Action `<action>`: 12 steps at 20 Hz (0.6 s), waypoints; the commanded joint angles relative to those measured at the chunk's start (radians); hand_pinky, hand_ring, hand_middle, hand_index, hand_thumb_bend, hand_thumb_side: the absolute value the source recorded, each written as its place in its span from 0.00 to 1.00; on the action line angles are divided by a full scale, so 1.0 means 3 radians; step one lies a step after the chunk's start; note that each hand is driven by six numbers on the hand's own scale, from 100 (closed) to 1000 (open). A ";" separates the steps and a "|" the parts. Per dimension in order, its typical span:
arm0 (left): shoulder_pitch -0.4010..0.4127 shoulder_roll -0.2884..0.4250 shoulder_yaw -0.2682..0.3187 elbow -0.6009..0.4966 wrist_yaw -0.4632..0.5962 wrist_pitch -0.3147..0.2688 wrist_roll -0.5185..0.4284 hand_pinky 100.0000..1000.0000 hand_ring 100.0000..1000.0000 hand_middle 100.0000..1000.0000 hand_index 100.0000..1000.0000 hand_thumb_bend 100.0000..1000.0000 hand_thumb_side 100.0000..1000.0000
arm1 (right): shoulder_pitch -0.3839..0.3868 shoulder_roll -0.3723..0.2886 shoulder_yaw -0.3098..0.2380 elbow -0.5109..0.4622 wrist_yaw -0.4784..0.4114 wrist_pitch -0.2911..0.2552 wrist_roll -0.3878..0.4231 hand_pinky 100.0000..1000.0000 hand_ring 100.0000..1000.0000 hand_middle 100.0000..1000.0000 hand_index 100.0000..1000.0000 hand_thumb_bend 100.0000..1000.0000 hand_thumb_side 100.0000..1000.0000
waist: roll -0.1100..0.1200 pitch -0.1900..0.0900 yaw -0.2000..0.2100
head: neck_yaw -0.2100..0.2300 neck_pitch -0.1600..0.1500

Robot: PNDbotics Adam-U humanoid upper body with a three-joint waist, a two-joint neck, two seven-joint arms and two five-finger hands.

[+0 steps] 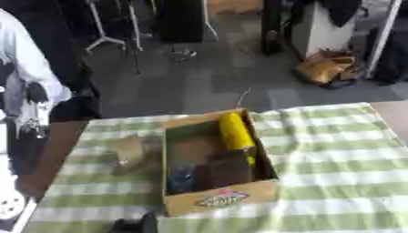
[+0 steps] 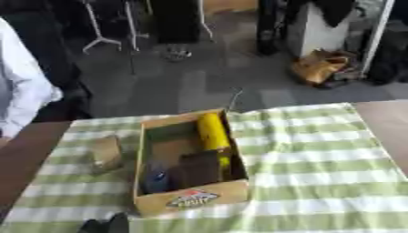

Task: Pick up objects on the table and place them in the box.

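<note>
Left eye view shows a white round device (image 1: 11,203) at the lower left edge, which the right eye view lacks. A green-and-white checked cloth (image 2: 318,150) covers the table; beyond it lie grey floor and a brown bag (image 2: 318,67). The cardboard box (image 2: 190,199) holds a yellow cylinder (image 2: 213,131), a brown block (image 2: 199,169) and something blue (image 2: 156,181), a tan object (image 2: 106,152) lies just left of it, and a dark object shows at the bottom edge.
</note>
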 commanded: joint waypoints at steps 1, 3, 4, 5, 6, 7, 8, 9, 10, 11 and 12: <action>-0.0032 0.0106 0.0017 -0.0040 0.0005 0.0007 -0.0024 0.99 1.00 1.00 1.00 0.17 1.00 | -0.0001 -0.0100 -0.0013 -0.0052 -0.0014 -0.0109 -0.0116 0.75 0.99 0.89 0.90 0.00 1.00 | -0.0003 -0.0061 0.0010 | 0.0013 0.0053; -0.0033 0.0107 0.0018 -0.0042 0.0003 0.0013 -0.0031 0.99 1.00 1.00 1.00 0.17 1.00 | -0.0001 -0.0102 -0.0012 -0.0052 -0.0010 -0.0107 -0.0116 0.75 0.99 0.89 0.90 0.00 1.00 | 0.0001 -0.0060 0.0013 | 0.0016 0.0064; -0.0034 0.0107 0.0019 -0.0043 0.0003 0.0016 -0.0033 0.99 1.00 1.00 1.00 0.17 1.00 | -0.0002 -0.0103 -0.0011 -0.0052 -0.0008 -0.0106 -0.0116 0.75 0.99 0.89 0.90 0.00 1.00 | 0.0003 -0.0059 0.0015 | 0.0019 0.0070; -0.0035 0.0107 0.0019 -0.0044 0.0003 0.0019 -0.0035 0.99 1.00 1.00 1.00 0.16 1.00 | -0.0003 -0.0103 -0.0011 -0.0052 -0.0006 -0.0105 -0.0116 0.75 0.99 0.89 0.90 0.00 1.00 | 0.0005 -0.0059 0.0016 | 0.0020 0.0072; -0.0036 0.0111 0.0018 -0.0044 0.0002 0.0022 -0.0038 0.99 1.00 1.00 1.00 0.16 1.00 | -0.0004 -0.0105 -0.0010 -0.0052 -0.0004 -0.0105 -0.0116 0.75 0.99 0.89 0.90 0.00 1.00 | 0.0007 -0.0056 0.0016 | 0.0018 0.0073; -0.0037 0.0113 0.0018 -0.0045 0.0002 0.0025 -0.0042 0.99 1.00 1.00 1.00 0.17 1.00 | -0.0005 -0.0105 -0.0009 -0.0052 -0.0002 -0.0105 -0.0116 0.75 0.99 0.89 0.90 0.00 1.00 | 0.0008 -0.0054 0.0016 | 0.0018 0.0073; -0.0038 0.0115 0.0019 -0.0046 0.0001 0.0027 -0.0043 0.99 1.00 1.00 1.00 0.17 1.00 | -0.0005 -0.0104 -0.0008 -0.0052 0.0000 -0.0104 -0.0116 0.75 0.99 0.89 0.90 0.00 1.00 | 0.0010 -0.0053 0.0016 | 0.0020 0.0068; -0.0039 0.0116 0.0019 -0.0046 0.0000 0.0029 -0.0045 0.99 1.00 1.00 1.00 0.17 1.00 | -0.0005 -0.0104 -0.0007 -0.0052 0.0001 -0.0103 -0.0116 0.75 0.99 0.89 0.90 0.00 1.00 | 0.0011 -0.0052 0.0017 | 0.0021 0.0063; -0.0042 0.0123 0.0013 -0.0038 0.0000 0.0037 -0.0056 0.99 1.00 1.00 1.00 0.17 1.00 | -0.0003 -0.0103 -0.0007 -0.0052 0.0005 -0.0102 -0.0116 0.75 0.99 0.89 0.90 0.00 1.00 | 0.0013 -0.0051 0.0019 | 0.0024 0.0043; -0.0045 0.0131 0.0008 -0.0029 0.0000 0.0048 -0.0072 0.98 1.00 1.00 1.00 0.19 1.00 | -0.0001 -0.0102 -0.0007 -0.0052 0.0008 -0.0101 -0.0116 0.75 0.99 0.89 0.90 0.00 1.00 | 0.0014 -0.0050 0.0020 | 0.0027 0.0028; -0.0053 0.0147 -0.0004 -0.0001 0.0000 0.0080 -0.0113 0.98 1.00 1.00 1.00 0.20 1.00 | -0.0001 -0.0103 -0.0005 -0.0052 0.0012 -0.0100 -0.0116 0.75 0.99 0.89 0.90 0.00 1.00 | 0.0016 -0.0049 0.0021 | 0.0033 0.0003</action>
